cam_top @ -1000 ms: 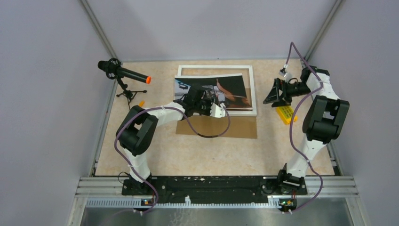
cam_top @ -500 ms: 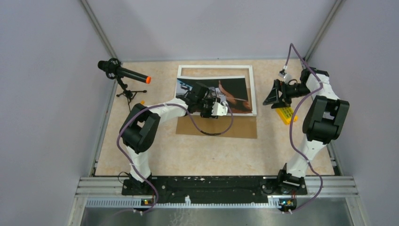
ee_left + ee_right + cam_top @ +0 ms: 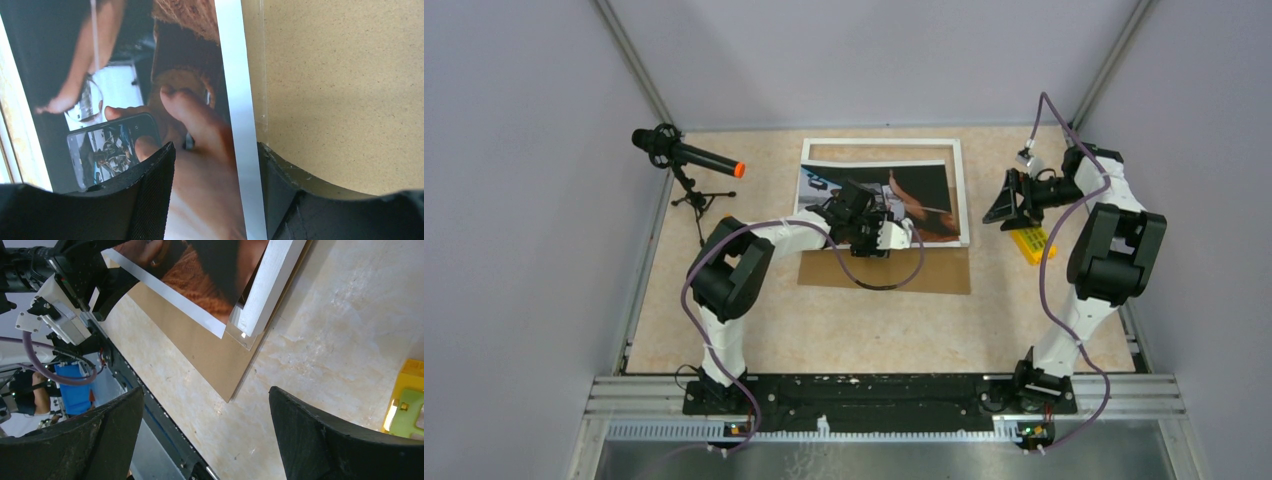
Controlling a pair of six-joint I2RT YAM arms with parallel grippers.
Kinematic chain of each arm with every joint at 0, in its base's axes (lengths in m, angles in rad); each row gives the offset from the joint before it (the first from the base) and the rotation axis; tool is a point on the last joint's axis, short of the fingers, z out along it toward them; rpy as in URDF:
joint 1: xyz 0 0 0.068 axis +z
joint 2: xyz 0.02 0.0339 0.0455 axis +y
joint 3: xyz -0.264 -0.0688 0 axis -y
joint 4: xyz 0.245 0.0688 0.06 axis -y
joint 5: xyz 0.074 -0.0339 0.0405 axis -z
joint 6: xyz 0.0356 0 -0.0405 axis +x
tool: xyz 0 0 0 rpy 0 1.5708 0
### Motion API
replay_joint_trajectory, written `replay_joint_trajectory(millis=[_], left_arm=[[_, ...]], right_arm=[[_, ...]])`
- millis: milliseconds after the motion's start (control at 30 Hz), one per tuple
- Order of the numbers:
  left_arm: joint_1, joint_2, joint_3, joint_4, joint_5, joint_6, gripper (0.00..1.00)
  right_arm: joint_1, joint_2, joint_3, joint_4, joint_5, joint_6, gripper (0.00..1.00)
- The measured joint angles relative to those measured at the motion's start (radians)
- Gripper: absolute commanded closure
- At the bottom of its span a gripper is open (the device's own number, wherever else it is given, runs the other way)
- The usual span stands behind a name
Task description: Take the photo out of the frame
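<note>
The left gripper [image 3: 215, 155], fingers apart, straddles the near white edge of the photo [image 3: 921, 185], which lies loose across the frame [image 3: 884, 143] and backing board [image 3: 924, 270]. Pinching only the print, then sliding it low, should avoid creasing. The right gripper [image 3: 206, 395] hangs spread wide beside the frame.

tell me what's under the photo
The brown backing board and the white frame show past the edges of the photo. Whatever lies beneath its middle is hidden by the print itself.
</note>
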Motion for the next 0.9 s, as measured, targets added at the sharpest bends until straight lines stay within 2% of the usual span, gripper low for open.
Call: replay_joint_trajectory(millis=[400,900], left_arm=[[-0.03,0.021,0.007,0.064,-0.062,-0.012,0.34],[-0.075,-0.011,-0.018,-0.008,-0.039,0.08,0.34]], right_arm=[[0.0,-0.001,-0.019,0.009,-0.002,0.0,0.07],[0.0,-0.003,-0.025,0.009,-0.002,-0.003,0.07]])
